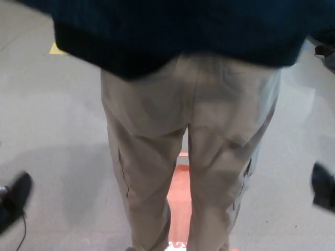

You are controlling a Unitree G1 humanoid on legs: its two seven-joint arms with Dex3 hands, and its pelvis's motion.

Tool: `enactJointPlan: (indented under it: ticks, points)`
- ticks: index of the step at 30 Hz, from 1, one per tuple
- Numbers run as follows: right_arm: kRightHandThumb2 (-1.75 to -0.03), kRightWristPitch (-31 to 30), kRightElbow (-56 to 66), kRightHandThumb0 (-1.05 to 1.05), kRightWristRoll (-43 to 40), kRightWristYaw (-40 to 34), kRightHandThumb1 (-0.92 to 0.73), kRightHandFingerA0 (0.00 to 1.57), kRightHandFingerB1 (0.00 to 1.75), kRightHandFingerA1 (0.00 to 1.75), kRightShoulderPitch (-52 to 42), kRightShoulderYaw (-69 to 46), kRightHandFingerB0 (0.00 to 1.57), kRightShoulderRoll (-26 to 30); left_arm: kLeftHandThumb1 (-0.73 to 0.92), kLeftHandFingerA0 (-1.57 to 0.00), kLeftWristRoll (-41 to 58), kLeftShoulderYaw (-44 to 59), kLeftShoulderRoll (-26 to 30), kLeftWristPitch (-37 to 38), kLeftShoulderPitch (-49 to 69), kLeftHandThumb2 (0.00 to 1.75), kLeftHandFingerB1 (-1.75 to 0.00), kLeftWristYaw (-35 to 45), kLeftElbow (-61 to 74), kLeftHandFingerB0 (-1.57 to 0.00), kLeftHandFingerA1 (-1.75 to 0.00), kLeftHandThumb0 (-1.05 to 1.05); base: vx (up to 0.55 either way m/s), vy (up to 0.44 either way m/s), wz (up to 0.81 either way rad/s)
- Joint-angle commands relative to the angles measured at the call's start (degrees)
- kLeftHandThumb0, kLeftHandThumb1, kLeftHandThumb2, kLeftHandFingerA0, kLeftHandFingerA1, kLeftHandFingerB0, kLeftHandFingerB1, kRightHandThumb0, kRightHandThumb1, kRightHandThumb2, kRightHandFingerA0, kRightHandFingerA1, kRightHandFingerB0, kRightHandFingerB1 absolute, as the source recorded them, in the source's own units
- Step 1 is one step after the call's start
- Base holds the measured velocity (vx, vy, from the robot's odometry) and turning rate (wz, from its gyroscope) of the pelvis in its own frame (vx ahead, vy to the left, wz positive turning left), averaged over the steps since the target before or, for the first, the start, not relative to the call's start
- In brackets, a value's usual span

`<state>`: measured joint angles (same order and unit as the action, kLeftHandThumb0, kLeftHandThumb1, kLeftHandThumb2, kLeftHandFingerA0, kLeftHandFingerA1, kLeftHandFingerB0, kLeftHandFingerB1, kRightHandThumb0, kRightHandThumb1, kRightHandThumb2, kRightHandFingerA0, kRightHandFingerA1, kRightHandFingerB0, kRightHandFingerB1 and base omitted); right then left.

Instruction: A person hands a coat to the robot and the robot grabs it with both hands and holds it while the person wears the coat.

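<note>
The dark navy coat (178,31) hangs across the top of the head view, on a person who stands close with their back to me. Below its hem show the person's beige trousers (157,136). My left hand (13,201) shows as a blurred black shape at the lower left edge. At the right edge my right hand (323,187) is another blurred black shape. Both hands are well below the coat and apart from it, holding nothing that I can see. Motion blur hides their fingers.
Grey floor surrounds the person. An orange-red strip (180,201) on the floor shows between the legs. A yellow mark (56,49) lies at upper left. A dark object (324,52) sits at the upper right edge. A thin black cable (22,232) runs along the lower left.
</note>
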<state>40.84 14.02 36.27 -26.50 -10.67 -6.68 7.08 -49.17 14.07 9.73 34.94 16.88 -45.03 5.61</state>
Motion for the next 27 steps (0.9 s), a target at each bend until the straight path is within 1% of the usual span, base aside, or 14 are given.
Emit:
enactJointPlan:
  ticks: [1,2,6,9,10,11,12,13,14,15,16,17,18,27]
  points:
    - [-1.03,6.66,-13.83,-0.72,15.25,-13.18,-0.74,0.02,0.21,0.38,-4.45,5.13,0.07,2.9,0.73,-0.08,-18.77,-13.66,4.74,-3.05,3.0,1.05,-0.37,-13.53,-14.0,0.0,-0.49,-0.67,0.0,0.0,0.0]
    - [-1.06,4.97,-14.96,-0.65,15.22,-12.36,-0.73,0.0,0.28,0.42,-4.5,5.48,0.03,3.21,0.92,-0.2,-18.72,-14.59,5.05,-4.49,2.44,0.68,-0.27,-11.83,-15.69,-0.17,-0.37,-0.64,0.0,0.0,0.0]
    - [-1.01,-0.25,-19.73,-0.76,15.12,-10.44,-0.74,0.0,0.33,0.43,-3.89,6.97,0.04,4.52,0.9,-0.25,-16.37,-18.1,6.57,-7.66,-0.4,0.67,-0.28,-6.19,-21.59,-0.2,-0.37,-0.64,0.0,0.0,0.0]
    - [-1.01,-5.55,-23.52,-0.73,15.02,-6.49,-0.71,0.0,0.41,0.41,-3.42,8.62,0.11,5.96,0.9,-0.28,-16.22,-21.36,7.55,-11.26,-3.47,0.67,-0.28,-3.68,-26.2,-0.18,-0.36,-0.65,0.0,0.0,0.0]
    - [-0.66,-7.36,-25.16,-0.64,14.71,-4.16,-0.91,0.11,0.27,0.29,-2.92,9.35,0.15,6.62,0.77,-0.19,-15.89,-22.27,7.65,-13.2,-4.12,0.98,-0.38,-0.26,-26.92,-0.09,-0.45,-0.71,0.0,0.0,0.0]
    - [-0.99,-8.71,-26.35,-0.74,14.11,-2.15,-0.7,0.0,0.41,0.39,-2.26,9.99,0.11,7.32,0.58,-0.01,-15.53,-23.23,7.72,-15.16,-4.95,1.13,-0.48,2.32,-27.65,0.0,-0.47,-0.33,0.0,0.0,0.0]
    - [-0.99,-9.65,-27.08,-0.74,13.42,-0.48,-0.7,0.0,0.41,0.39,-1.6,10.48,0.11,7.94,0.58,-0.01,-15.29,-23.96,7.68,-16.83,-5.76,1.13,-0.48,4.21,-28.23,0.0,-0.47,-0.33,0.0,0.0,0.0]
    - [-0.69,-10.64,-27.44,-0.63,13.21,0.57,-0.9,0.11,0.27,0.29,-1.0,10.83,0.14,8.1,0.58,0.0,-14.79,-24.23,7.76,-17.57,-6.37,1.13,-0.48,5.51,-28.46,0.0,-0.47,-0.34,0.0,0.0,0.0]
    - [-0.69,-11.86,-27.85,-0.63,12.96,1.96,-0.9,0.11,0.27,0.29,-0.26,11.22,0.14,8.27,0.58,0.0,-14.2,-24.5,7.83,-18.47,-7.09,1.13,-0.48,7.19,-28.69,0.0,-0.47,-0.34,0.0,0.0,0.0]
    - [-1.12,-13.81,-29.19,-0.33,11.98,5.73,-0.59,0.0,0.47,0.48,1.82,11.89,0.0,8.69,0.58,-0.01,-13.51,-24.54,7.68,-21.15,-8.89,1.13,-0.48,11.78,-28.85,-0.01,-0.46,-0.33,0.0,0.0,0.0]
    - [-1.12,-14.68,-29.75,-0.33,11.46,7.18,-0.59,0.0,0.47,0.48,2.7,12.32,0.0,8.97,0.58,-0.01,-13.12,-24.73,7.7,-22.4,-9.65,1.13,-0.48,13.61,-28.9,-0.01,-0.46,-0.33,0.0,0.0,0.0]
    - [-1.01,-16.65,-29.88,-0.75,11.46,9.61,-0.73,0.05,0.36,0.41,3.23,12.81,0.0,9.34,0.92,-0.26,-12.66,-24.98,7.78,-23.12,-10.7,0.7,-0.26,14.93,-29.59,-0.14,-0.33,-0.7,0.0,0.0,0.0]
    - [-1.12,-18.81,-30.79,-0.33,11.07,13.4,-0.59,0.0,0.47,0.47,4.55,13.39,0.0,9.98,0.92,-0.29,-11.89,-25.23,7.67,-23.93,-12.95,0.7,-0.28,17.03,-31.26,-0.18,-0.34,-0.69,0.0,0.0,0.0]
    - [-1.11,-27.65,-36.01,-0.33,12.09,25.44,-0.59,0.0,0.45,0.46,12.71,17.85,0.0,11.57,0.92,-0.3,-10.45,-27.8,8.7,-26.35,-22.06,0.73,-0.31,23.61,-39.91,-0.26,-0.34,-0.7,0.0,0.0,0.0]
